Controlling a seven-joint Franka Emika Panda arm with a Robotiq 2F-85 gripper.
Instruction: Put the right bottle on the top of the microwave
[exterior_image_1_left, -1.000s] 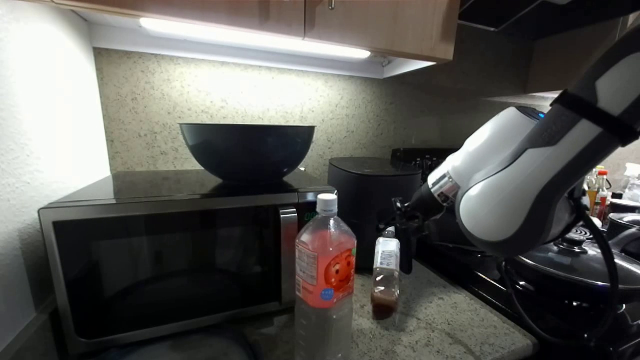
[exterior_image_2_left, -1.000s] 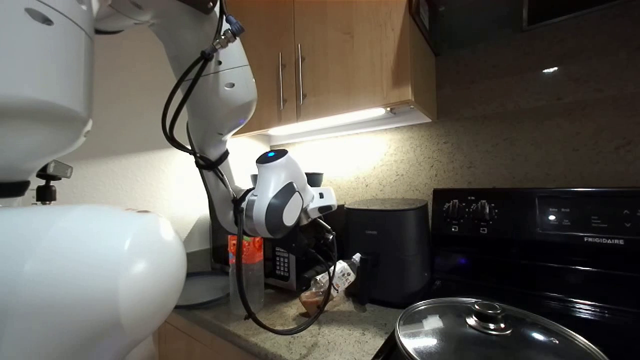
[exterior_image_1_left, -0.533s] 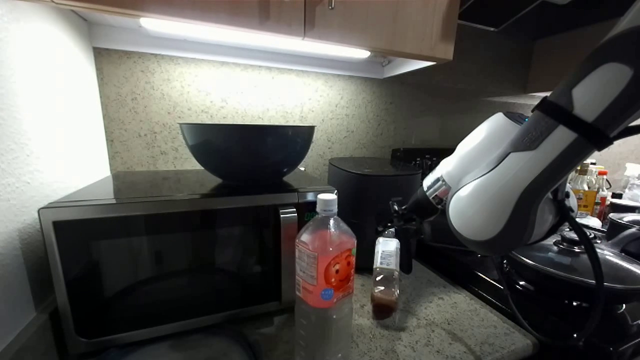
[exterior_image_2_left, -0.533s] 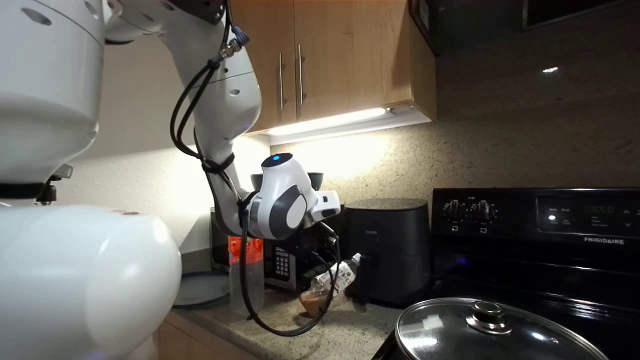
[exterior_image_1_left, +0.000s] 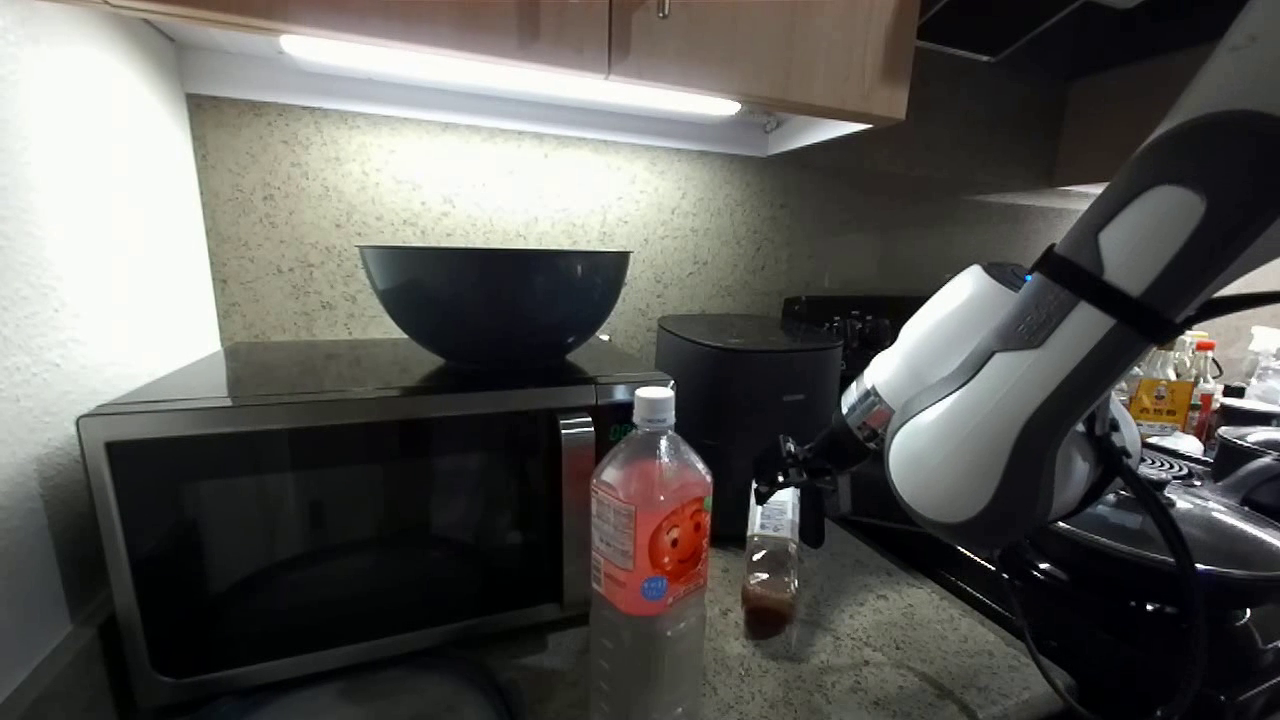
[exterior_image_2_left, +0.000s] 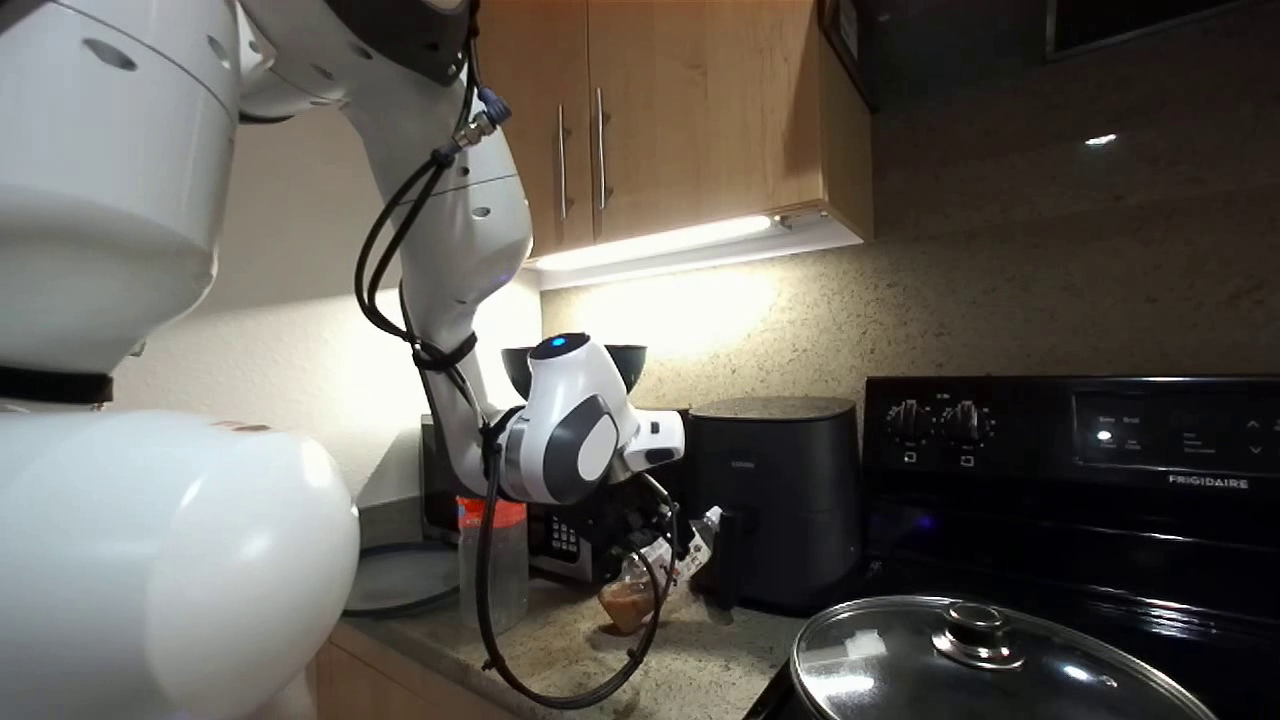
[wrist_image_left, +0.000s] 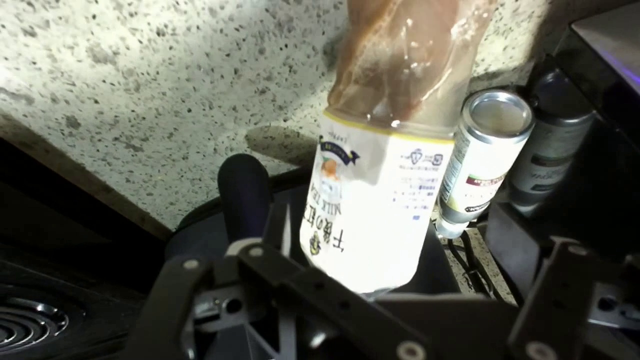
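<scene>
"Speckled stone (exterior_image_1_left: 290, 210) and wooden cabinets (exterior_image_2_left: 705, 110) frame a kitchen counter (exterior_image_1_left: 890, 640), where a black gripper (exterior_image_1_left: 785, 472) on a white robot arm (exterior_image_1_left: 975, 440) hangs by the upper end of a small bottle (exterior_image_1_left: 771, 575) of brownish liquid."

"How are the fingers (wrist_image_left: 552, 295)?"

"Spread wide. In the wrist view the bottle's pale label (wrist_image_left: 370, 215), lettered MILK TEA, shows between them; whether either one touches the plastic cannot be told."

"And the bottle itself?"

"Tilted, its base on the counter, its white cap (exterior_image_2_left: 713, 515) beside the handle (exterior_image_2_left: 733, 560) of a rounded black appliance (exterior_image_2_left: 790, 490) in an exterior view. A larger, red-labelled bottle (exterior_image_1_left: 655, 540) stands upright near it."

"Where is the microwave (exterior_image_1_left: 330, 550)?"

"Against the stone, left of the small bottle in an exterior view, a dark bowl (exterior_image_1_left: 495, 300) resting on its flat top."
</scene>
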